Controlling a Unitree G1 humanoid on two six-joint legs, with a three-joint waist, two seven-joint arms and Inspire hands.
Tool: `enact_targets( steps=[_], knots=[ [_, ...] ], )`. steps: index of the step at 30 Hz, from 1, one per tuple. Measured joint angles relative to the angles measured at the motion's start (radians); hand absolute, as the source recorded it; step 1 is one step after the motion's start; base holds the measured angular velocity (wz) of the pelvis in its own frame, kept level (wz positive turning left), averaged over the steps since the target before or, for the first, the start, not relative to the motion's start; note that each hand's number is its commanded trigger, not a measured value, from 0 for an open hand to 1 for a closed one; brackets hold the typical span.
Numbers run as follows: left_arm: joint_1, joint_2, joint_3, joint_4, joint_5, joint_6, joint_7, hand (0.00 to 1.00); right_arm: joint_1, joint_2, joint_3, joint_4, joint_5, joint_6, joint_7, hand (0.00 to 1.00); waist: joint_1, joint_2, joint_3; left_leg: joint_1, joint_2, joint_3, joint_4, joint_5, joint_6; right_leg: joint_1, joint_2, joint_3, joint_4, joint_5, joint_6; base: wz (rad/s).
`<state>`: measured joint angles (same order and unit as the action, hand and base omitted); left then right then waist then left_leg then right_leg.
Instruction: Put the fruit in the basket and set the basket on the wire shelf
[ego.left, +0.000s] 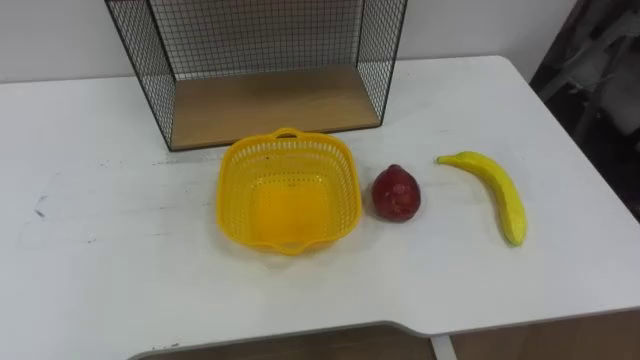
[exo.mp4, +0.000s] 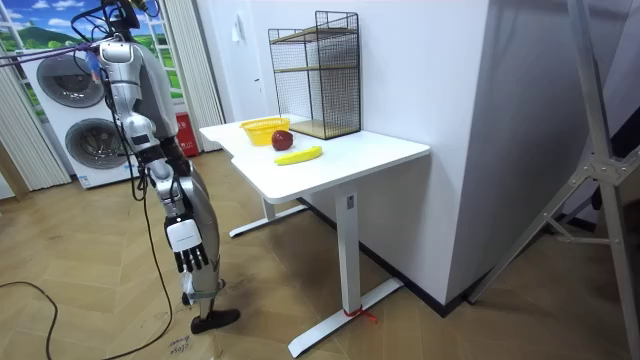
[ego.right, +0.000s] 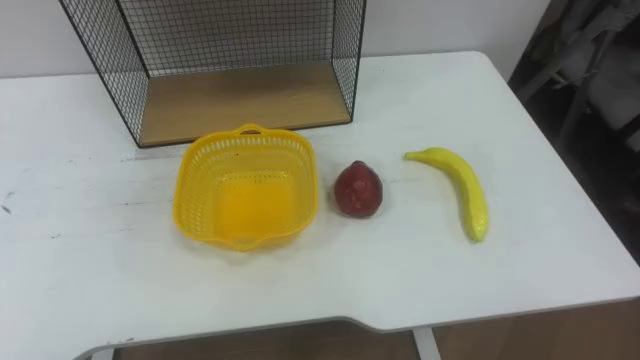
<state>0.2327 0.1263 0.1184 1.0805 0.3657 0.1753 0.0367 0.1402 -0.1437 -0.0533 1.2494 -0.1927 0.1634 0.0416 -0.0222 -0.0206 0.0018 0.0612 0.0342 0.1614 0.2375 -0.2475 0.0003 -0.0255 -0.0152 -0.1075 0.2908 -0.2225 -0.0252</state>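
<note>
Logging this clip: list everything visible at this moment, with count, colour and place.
basket: one, yellow, empty, on the table in front of the wire shelf
red fruit: one, dark red, on the table just right of the basket
banana: one, yellow, on the table right of the red fruit
wire shelf: one, black wire with wooden boards, at the table's far side by the wall
table: one, white
washing machines: two, white, behind the robot
right hand: one, dark, hanging low at the robot's side, room view's left
</note>
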Motion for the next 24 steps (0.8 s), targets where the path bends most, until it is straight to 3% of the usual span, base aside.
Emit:
enact_targets(
  steps=[10, 19, 24],
  knots=[
    [0.004, 0.000, 0.003, 0.000, -0.002, 0.001, 0.004, 0.00, 0.001, 0.000, -0.018, 0.003, 0.053, 0.006, -0.004, 0.00, 0.000, 0.001, -0.0001, 0.005, -0.001, 0.001, -0.002, 0.000, 0.000, 0.006, -0.001, -0.001, 0.003, -0.001, 0.001, 0.00],
    [0.007, -0.003, 0.057, 0.000, -0.001, 0.008, 0.021, 0.00, 0.006, 0.000, -0.089, 0.003, 0.293, 0.009, -0.065, 0.00, -0.001, 0.004, -0.0005, 0.001, 0.005, -0.003, -0.004, -0.001, 0.000, 0.007, 0.000, -0.006, -0.003, 0.000, 0.000, 0.00],
    [0.009, -0.002, 0.077, -0.001, 0.000, 0.002, 0.024, 0.00, 0.002, 0.001, -0.128, 0.003, 0.466, -0.021, -0.095, 0.00, -0.001, 0.007, -0.0023, 0.000, 0.004, 0.001, -0.003, -0.001, 0.000, 0.008, 0.003, -0.007, -0.018, 0.007, 0.000, 0.00]
  ],
)
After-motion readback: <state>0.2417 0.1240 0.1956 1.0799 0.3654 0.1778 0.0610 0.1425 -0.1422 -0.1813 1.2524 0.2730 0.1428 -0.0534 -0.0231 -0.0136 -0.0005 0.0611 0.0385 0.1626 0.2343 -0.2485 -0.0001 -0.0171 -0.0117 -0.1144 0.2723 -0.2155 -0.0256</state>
